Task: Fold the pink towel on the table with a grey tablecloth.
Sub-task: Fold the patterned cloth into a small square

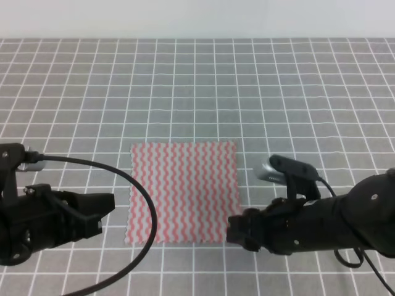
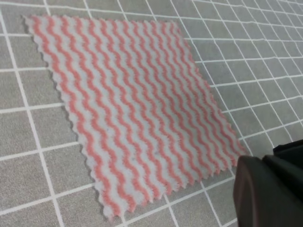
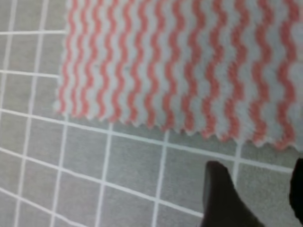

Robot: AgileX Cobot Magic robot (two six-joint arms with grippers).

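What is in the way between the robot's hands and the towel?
Nothing visible. The towel lies flat on the bare grey tablecloth. The left gripper sits just off its left edge, the right gripper at its near right corner.

Table (image 1: 197, 80) covered by a grey cloth ruled in thin white grid lines — surface flat, cloth smooth. One towel (image 1: 184, 191) is laid directly on it, spread flat and unfolded — pink-and-white wavy stripes, pinked edges, roughly aligned with the grid, near the front edge.
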